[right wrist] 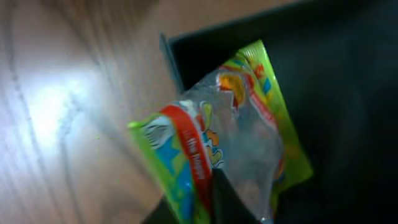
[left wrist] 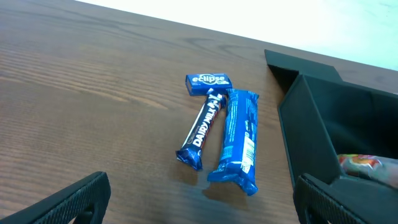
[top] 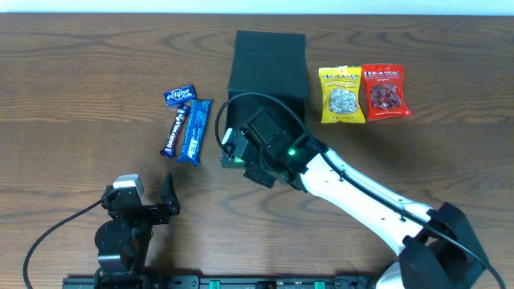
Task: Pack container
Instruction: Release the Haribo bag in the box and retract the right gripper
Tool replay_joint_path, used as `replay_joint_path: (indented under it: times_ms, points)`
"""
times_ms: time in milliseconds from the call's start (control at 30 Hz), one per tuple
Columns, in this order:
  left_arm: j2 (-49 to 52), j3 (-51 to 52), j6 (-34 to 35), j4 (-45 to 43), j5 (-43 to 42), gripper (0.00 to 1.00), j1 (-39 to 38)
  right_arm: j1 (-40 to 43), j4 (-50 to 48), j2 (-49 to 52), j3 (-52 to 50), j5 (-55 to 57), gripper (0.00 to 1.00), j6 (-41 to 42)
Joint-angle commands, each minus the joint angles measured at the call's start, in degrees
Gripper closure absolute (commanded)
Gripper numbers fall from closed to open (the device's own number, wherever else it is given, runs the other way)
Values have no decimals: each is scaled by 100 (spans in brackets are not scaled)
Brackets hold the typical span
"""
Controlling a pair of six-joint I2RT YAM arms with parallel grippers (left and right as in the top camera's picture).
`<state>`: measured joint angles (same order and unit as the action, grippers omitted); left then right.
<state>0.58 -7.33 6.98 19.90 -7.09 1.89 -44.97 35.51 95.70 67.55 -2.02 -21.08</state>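
A brown wood-grain table (top: 80, 96) filled the view; a pale strip (top: 257, 6) ran beyond its edge at 12 o'clock, and soft glare (right wrist: 50, 106) lay on the wood.

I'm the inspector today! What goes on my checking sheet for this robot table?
Surface: brown wooden table.
Job's things: dark container, open; Eclipse pack, Dairy Milk bar, blue bar left of it; yellow packet, red packet right.
Clutter: nothing seen.
Grippers: left gripper open, empty; right gripper shut on green packet at container's mouth.
Cables: black cable loops above right arm; another trails from left arm.
Surroundings: pale strip beyond table's far edge.
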Motion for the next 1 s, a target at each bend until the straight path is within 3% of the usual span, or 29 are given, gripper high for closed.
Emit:
replay_joint_path:
  times_ms: [0, 100, 200, 367, 633, 667, 700, 767, 967]
  points:
    - [-37, 125, -122, 35, 2, 5, 35, 33, -160, 90, -7, 236, 99, 170]
    - [-37, 125, -122, 35, 2, 5, 35, 31, -476, 90, -7, 490, 99, 509]
    - [-37, 125, -122, 35, 2, 5, 35, 31, -990, 90, -4, 1429, 99, 1198]
    - [-37, 125, -122, 35, 2, 5, 35, 28, -1589, 98, -4, 2474, 98, 1482]
    - [-37, 125, -122, 35, 2, 5, 35, 37, -1670, 518, -7, 1110, 98, 1327]
    - [-37, 125, -122, 35, 2, 5, 35, 37, -1663, 592, -7, 979, 83, 1331]
    - [-37, 125, -122, 37, 2, 5, 35, 31, -1639, 640, -7, 835, 51, 1329]
    - [-37, 125, -122, 35, 2, 5, 35, 26, -1613, 632, -4, 754, 2, 1333]
    - [-37, 125, -122, 35, 2, 5, 35, 33, -1644, -245, 50, 748, 1, 1351]
